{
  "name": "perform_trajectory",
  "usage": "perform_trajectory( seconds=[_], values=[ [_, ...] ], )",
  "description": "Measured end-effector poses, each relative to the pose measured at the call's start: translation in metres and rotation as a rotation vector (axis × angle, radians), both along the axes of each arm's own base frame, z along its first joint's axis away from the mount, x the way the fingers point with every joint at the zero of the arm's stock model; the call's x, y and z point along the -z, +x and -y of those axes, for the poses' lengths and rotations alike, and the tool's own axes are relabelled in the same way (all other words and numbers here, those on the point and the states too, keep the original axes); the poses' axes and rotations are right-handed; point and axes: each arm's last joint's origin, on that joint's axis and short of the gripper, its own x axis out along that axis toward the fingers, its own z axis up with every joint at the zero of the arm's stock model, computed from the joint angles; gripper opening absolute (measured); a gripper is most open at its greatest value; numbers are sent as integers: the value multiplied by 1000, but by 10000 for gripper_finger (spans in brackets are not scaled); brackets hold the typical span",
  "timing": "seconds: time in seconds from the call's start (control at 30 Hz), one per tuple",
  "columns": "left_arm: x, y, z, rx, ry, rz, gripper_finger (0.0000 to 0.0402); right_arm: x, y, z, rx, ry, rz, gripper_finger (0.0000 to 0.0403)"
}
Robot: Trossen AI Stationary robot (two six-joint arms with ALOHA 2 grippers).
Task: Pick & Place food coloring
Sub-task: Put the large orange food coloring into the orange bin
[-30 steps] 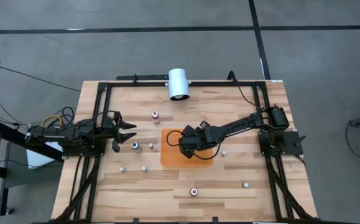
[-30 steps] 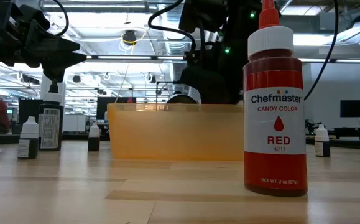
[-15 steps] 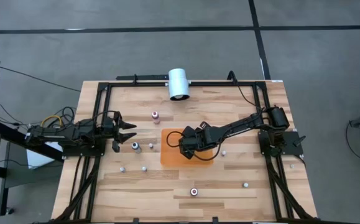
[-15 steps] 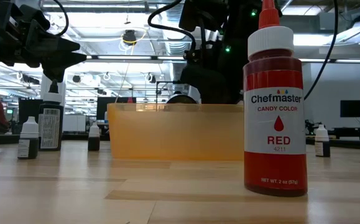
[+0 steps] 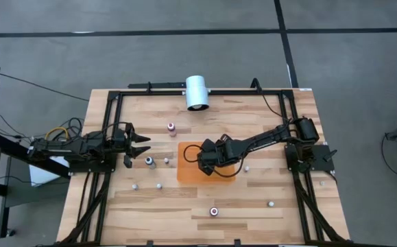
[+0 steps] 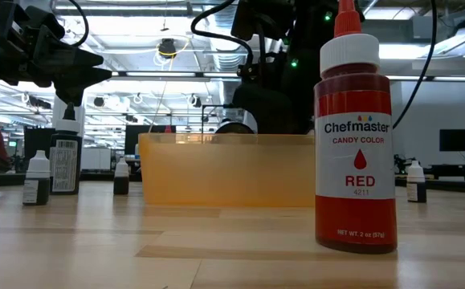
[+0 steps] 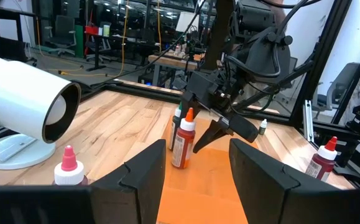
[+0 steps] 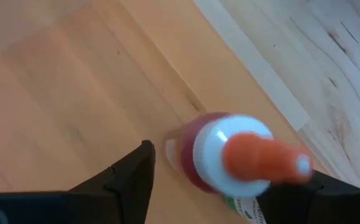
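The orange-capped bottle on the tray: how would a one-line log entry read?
right gripper: open, above orange-capped bottle | bottle: upright in orange tray | left gripper: open, waiting at the table's left

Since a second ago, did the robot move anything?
Nothing visibly moved. The right gripper still hangs over the orange tray, jaws open around an orange-topped bottle standing in it. The left gripper still waits at the table's left, open. The red bottle stayed put.

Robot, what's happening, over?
Right gripper jaws open around orange-capped bottle on orange mat. Left gripper waits, open. Nothing blocking.
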Motion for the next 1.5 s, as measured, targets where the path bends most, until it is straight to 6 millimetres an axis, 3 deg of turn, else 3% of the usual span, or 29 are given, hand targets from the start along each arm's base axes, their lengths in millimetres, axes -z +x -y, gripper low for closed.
perform_trajectory(
  seconds=[0.27,0.63,1.0,1.17,1.5],
  values=[
    [0,0,0,0,1,0,169,-2,1,0,24,9,11,239],
    [0,0,0,0,1,0,169,-29,5,0,30,-26,-25,240],
    [0,0,0,1,-23,3,169,-89,8,0,51,-171,-37,240],
    [0,0,0,4,-65,8,169,-110,2,-13,22,-246,-54,240],
    [0,0,0,6,-107,12,169,-114,-22,-65,-24,-246,-76,240]
  ],
)
